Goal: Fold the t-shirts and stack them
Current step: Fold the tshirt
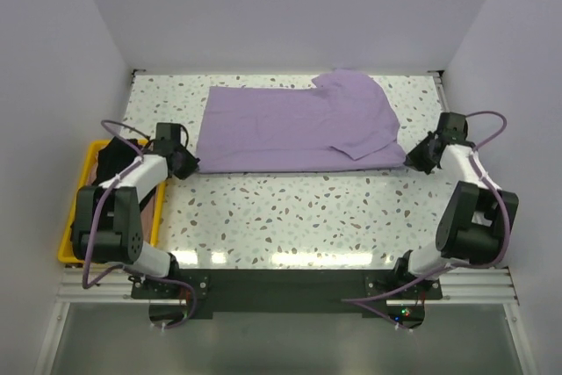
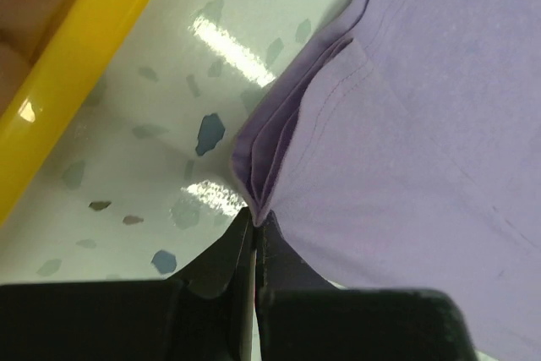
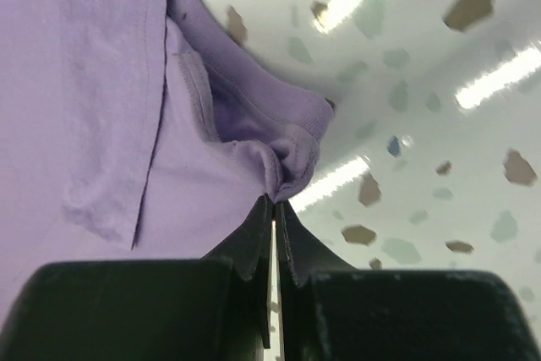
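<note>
The lavender t-shirt (image 1: 294,129) is seen spread across the far half of the speckled worktop (image 1: 307,208), lying mostly flat, with its long edge running left to right. Toward the right end a flap of fabric is folded over onto the body, and a rounded section bulges toward the far edge. At the near-left corner of the shirt, the left end effector (image 1: 189,164) is closed right down, and several stacked layers of hem are pinched between its fingertips; in the left wrist view the folds are seen fanning out from the pinch point. At the near-right corner, the right end effector (image 1: 413,157) is likewise clamped tight, and a bunched, crumpled knot of purple cloth is gripped at the very tips. Both corners are held low, close to the worktop surface. The yellow crate (image 1: 70,217) is placed at the left side of the worktop, just beside the left arm and apart from the shirt.
</note>
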Controlling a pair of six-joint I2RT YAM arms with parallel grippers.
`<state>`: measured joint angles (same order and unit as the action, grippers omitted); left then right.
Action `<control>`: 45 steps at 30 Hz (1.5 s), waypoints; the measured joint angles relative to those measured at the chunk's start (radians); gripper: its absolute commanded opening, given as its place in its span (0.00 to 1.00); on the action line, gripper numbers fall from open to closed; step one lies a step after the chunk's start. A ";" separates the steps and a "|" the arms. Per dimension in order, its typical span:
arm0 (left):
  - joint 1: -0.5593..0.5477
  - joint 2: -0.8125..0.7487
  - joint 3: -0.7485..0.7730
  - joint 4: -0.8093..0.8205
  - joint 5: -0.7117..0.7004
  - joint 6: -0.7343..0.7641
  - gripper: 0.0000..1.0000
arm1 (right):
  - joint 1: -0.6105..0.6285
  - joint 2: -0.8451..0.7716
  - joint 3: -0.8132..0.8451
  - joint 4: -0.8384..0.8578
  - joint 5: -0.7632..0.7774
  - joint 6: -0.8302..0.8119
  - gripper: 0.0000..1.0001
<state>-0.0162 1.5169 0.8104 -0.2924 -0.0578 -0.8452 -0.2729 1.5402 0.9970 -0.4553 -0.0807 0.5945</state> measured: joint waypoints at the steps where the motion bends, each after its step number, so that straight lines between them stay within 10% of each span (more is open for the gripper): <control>1: 0.000 -0.029 -0.015 -0.008 -0.001 0.000 0.00 | -0.015 -0.029 -0.027 -0.008 -0.010 -0.002 0.00; 14: 0.001 -0.344 -0.227 -0.120 -0.025 -0.010 0.01 | -0.166 -0.356 -0.294 -0.182 -0.091 -0.021 0.10; 20: 0.003 -0.406 -0.253 -0.152 -0.045 -0.005 0.53 | -0.169 -0.410 -0.301 -0.215 -0.072 -0.020 0.49; 26: 0.003 -0.467 -0.246 -0.158 -0.048 0.013 0.68 | -0.164 -0.360 -0.287 -0.215 -0.095 -0.069 0.64; 45: -0.128 -0.270 0.053 -0.061 0.097 0.185 0.67 | 0.363 -0.326 -0.202 -0.103 0.071 -0.070 0.49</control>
<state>-0.1444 1.2469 0.8635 -0.3538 0.0387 -0.6601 0.0902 1.2144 0.7948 -0.5579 -0.0101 0.5243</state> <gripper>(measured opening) 0.674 0.510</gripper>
